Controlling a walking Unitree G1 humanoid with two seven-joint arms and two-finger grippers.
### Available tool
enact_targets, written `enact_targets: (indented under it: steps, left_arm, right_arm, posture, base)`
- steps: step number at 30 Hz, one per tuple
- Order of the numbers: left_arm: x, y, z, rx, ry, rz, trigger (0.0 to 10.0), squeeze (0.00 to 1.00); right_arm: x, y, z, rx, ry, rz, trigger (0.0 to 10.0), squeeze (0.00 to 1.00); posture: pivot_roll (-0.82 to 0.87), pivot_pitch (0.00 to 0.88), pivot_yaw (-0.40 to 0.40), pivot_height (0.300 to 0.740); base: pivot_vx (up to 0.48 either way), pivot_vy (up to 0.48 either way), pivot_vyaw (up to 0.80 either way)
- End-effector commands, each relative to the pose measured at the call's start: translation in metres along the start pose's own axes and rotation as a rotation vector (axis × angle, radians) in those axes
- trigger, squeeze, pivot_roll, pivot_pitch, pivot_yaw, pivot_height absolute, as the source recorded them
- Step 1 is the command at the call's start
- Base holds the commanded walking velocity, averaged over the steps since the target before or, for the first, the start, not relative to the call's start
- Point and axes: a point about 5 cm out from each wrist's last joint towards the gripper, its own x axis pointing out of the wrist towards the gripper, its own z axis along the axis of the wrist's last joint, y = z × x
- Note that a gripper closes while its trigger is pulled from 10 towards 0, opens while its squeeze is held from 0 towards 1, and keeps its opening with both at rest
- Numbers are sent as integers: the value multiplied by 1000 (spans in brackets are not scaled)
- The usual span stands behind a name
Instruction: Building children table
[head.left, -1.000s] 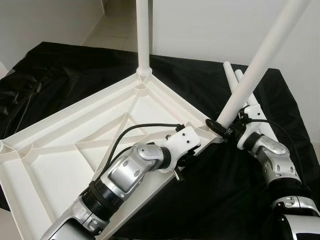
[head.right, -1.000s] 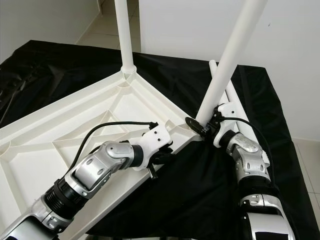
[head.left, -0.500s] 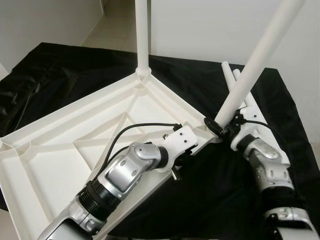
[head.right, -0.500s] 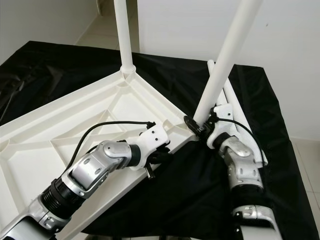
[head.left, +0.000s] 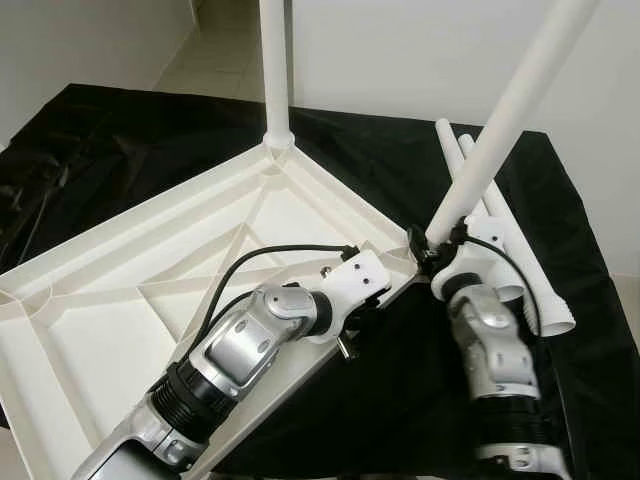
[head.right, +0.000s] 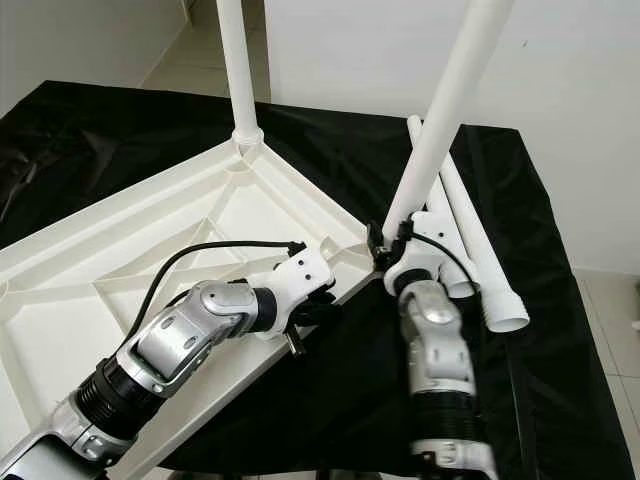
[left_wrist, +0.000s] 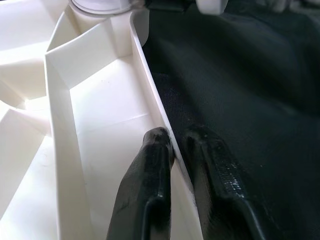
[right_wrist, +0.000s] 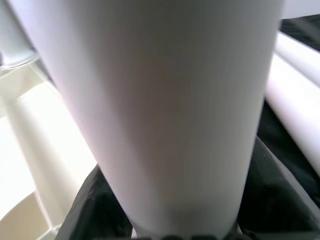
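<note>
The tabletop (head.left: 130, 290) is seen upside down on a black cloth (head.left: 120, 150), ribs up. One leg (head.left: 275, 60) is already seated upright in the far corner socket. A second leg (head.left: 500, 130) is held tilted at the near-right corner of the tabletop, its foot at the socket there; whether it is seated cannot be told, and it is judged not yet upright. Two spare legs (head.left: 515, 270) are left lying on the cloth beside the right arm, so the build is judged under half done. The left gripper (left_wrist: 175, 150) is clenched on the tabletop's near edge, one finger (left_wrist: 152, 165) inside the rim wall, the other outside. The right gripper (head.left: 432, 250) is closed round the base of the tilted leg, just above the corner.
</note>
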Motion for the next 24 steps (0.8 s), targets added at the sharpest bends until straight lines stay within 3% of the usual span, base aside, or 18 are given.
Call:
enact_targets:
  steps: [1,8,23,24]
  left_arm:
    - [11,-18,-16,-42,72,-108,10000,0]
    - [12,-19,-16,-38,74,-113,10000,0]
    - [12,-18,-15,-39,75,-111,10000,0]
    - [12,-18,-15,-39,75,-112,10000,0]
  right_arm:
    - [-1,7,1,49,-1,-42,10000,0]
    - [-8,17,-6,30,20,-222,10000,0]
    - [-10,19,-6,-11,42,-267,10000,0]
    - [-10,18,-6,-3,41,-246,10000,1000]
  posture:
    - [-52,109,4,740]
    - [-48,106,2,740]
    - [-52,101,1,740]
    - [-52,101,1,740]
  base:
    - [0,0,0]
    - [0,0,0]
    - [0,0,0]
    - [0,0,0]
